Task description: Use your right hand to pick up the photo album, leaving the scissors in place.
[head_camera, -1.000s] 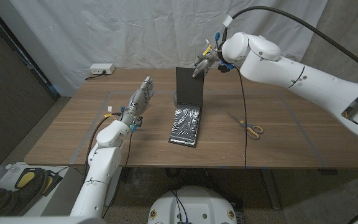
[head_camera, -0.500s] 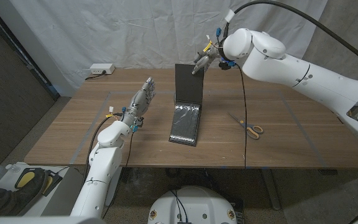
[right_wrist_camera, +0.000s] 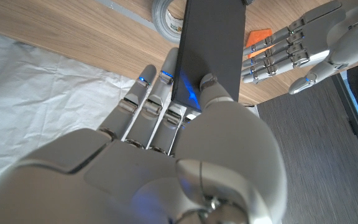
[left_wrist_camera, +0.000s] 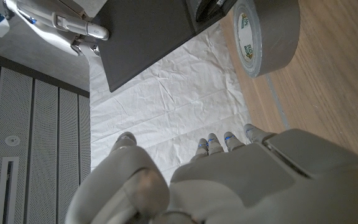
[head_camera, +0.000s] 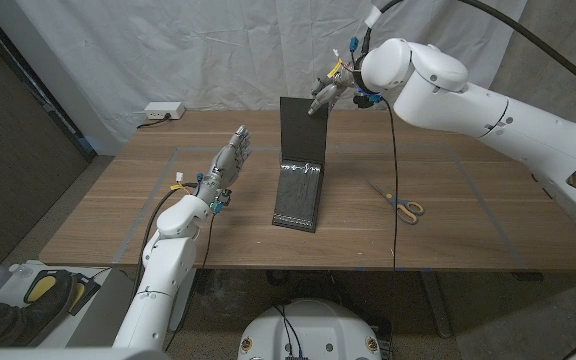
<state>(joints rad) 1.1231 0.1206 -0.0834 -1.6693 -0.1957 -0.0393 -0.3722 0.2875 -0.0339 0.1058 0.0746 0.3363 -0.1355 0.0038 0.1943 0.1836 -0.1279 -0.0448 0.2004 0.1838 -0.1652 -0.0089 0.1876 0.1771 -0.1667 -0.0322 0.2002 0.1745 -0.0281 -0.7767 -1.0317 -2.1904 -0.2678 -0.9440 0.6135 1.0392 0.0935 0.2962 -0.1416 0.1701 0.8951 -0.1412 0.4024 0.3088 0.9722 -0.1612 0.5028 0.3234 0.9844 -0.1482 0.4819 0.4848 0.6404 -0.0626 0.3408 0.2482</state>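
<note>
Right hand [head_camera: 325,97] pinches the top edge of the photo album's [head_camera: 299,180] raised black cover, at the far middle of the wooden table [head_camera: 448,220]. In the right wrist view the thumb presses one face of the cover [right_wrist_camera: 210,43] and the fingers [right_wrist_camera: 148,99] lie close together against the other face. The album stands open like an L: its cover is upright, while its other half lies on the table with glossy plastic pages facing up, running toward the near edge. Whether that lower half is touching the wood or just above it cannot be told.

Scissors [head_camera: 405,206] with yellow handles lie flat on the table to the right of the album, well apart from it, under the right arm.

Left hand [head_camera: 228,160] hovers at the left of the album, apart from it, holding nothing, its fingers straight and lying side by side with the thumb set off.

Grey tape roll [left_wrist_camera: 267,34] sits on the table just behind the album's cover, seen in both wrist views. White power strip [head_camera: 164,112] rests at the far left corner of the table. White cloth hangs behind the table.
</note>
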